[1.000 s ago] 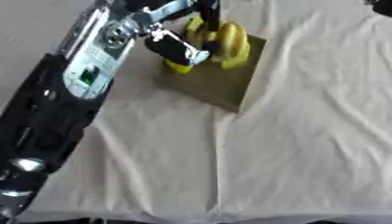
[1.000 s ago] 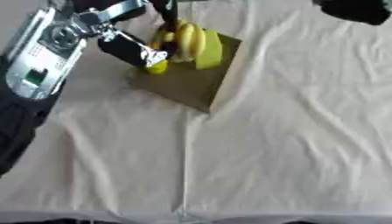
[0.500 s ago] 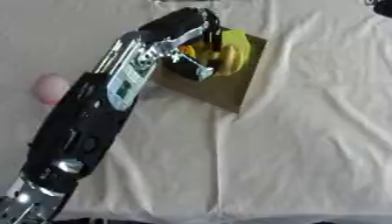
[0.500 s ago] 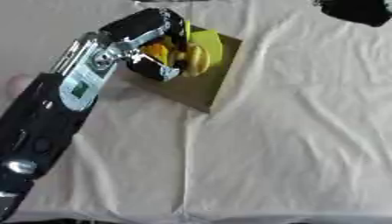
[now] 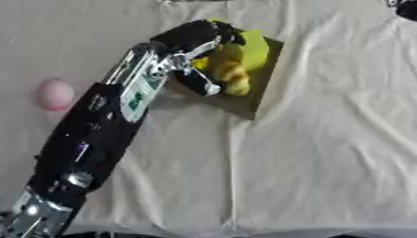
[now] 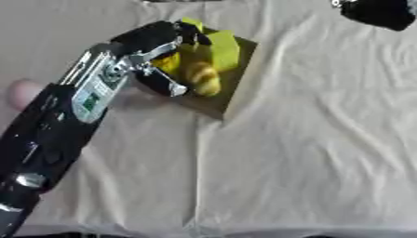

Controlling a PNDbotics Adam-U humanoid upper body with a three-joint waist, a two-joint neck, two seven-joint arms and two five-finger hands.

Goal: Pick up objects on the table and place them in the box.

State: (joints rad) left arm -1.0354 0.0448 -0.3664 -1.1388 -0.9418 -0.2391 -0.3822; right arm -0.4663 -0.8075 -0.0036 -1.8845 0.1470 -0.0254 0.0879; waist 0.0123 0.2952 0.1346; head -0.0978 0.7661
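The table (image 5: 326, 153) is covered with a wrinkled cream cloth, and its whole right half and near side lie bare, open from the box (image 5: 254, 100) to the near edge. The left arm runs up from the lower left corner to the box at the far middle. The left hand (image 5: 195, 42) is over the box's left part, fingers curled downward, thumb stretched toward a striped bread roll; whether the fingers hold anything cannot be told. The box is flat and brown, turned askew, and holds items: the rounded roll and a bright yellow piece (image 5: 248, 44) behind it. A pink round object (image 5: 55, 93) lies on the cloth, well apart to the box's left; the right eye view shows it only partly at its left edge. The right hand (image 6: 381, 13) shows more fully in the right eye view, dark, at the far right corner; its fingers cannot be made out.
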